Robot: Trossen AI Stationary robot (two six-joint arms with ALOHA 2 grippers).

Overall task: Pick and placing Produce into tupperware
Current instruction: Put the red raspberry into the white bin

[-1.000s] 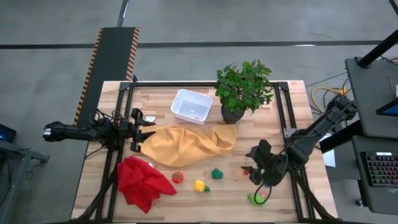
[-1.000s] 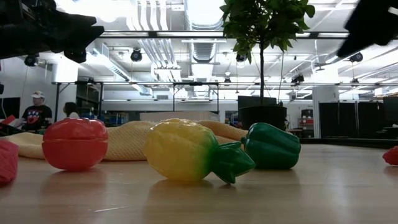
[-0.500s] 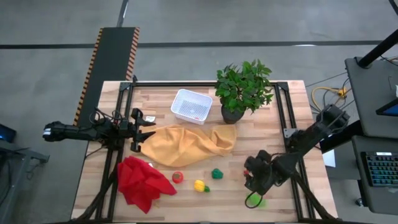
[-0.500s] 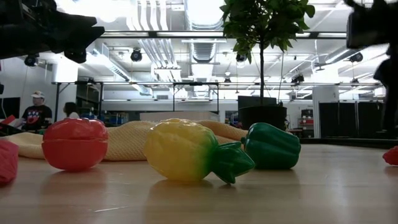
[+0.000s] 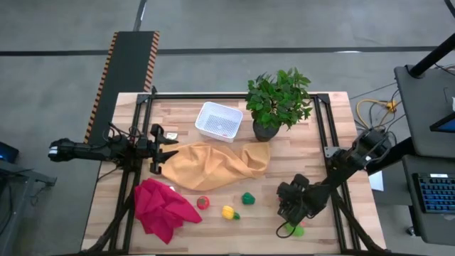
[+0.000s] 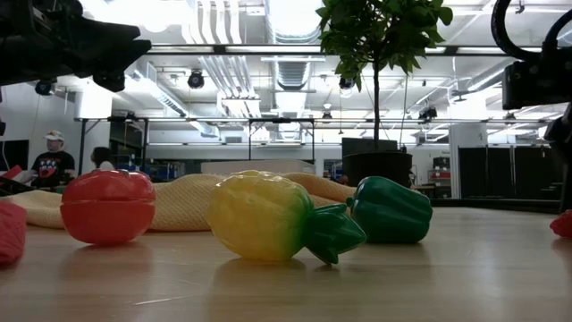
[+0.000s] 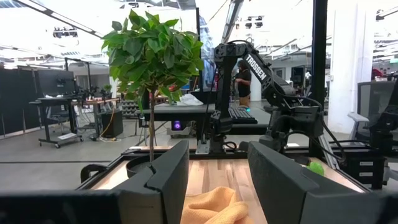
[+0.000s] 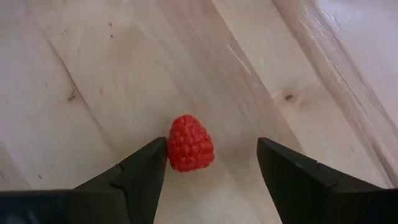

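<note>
My right gripper point(image 8: 211, 163) is open, low over the table near its near right corner point(image 5: 291, 203), fingers pointing down on either side of a small red raspberry point(image 8: 190, 143) lying on the wood. The raspberry also shows in the low view point(image 6: 563, 224). A red tomato point(image 5: 204, 203), a yellow fruit with a green top point(image 5: 227, 212), a green pepper point(image 5: 247, 198) and a green toy point(image 5: 296, 230) lie along the near part of the table. The white dotted bin point(image 5: 219, 121) stands toward the far edge. My left gripper point(image 7: 217, 180) is open and waits at the left side point(image 5: 162, 146). My right gripper comes at the raspberry from above with its fingers apart. One fingertip point(image 8: 155, 155) stands right beside the raspberry's side point(image 8: 173, 148); whether it touches I cannot tell. The other finger is well apart from it. The raspberry lies on the table.
A leafy potted plant point(image 5: 277, 99) stands next to the bin on the far right. A yellow cloth point(image 5: 213, 165) lies crumpled mid-table and a red cloth point(image 5: 160, 210) at the near left. Black frame rails point(image 5: 323, 142) run along the table's sides. People show in the room behind point(image 6: 54, 161).
My right gripper has come down and moved a little toward the near edge, settling over the raspberry, which it now hides in the high view. In the low view the arm has sunk into the right side of the picture. The produce, cloths and left arm have stayed put.
</note>
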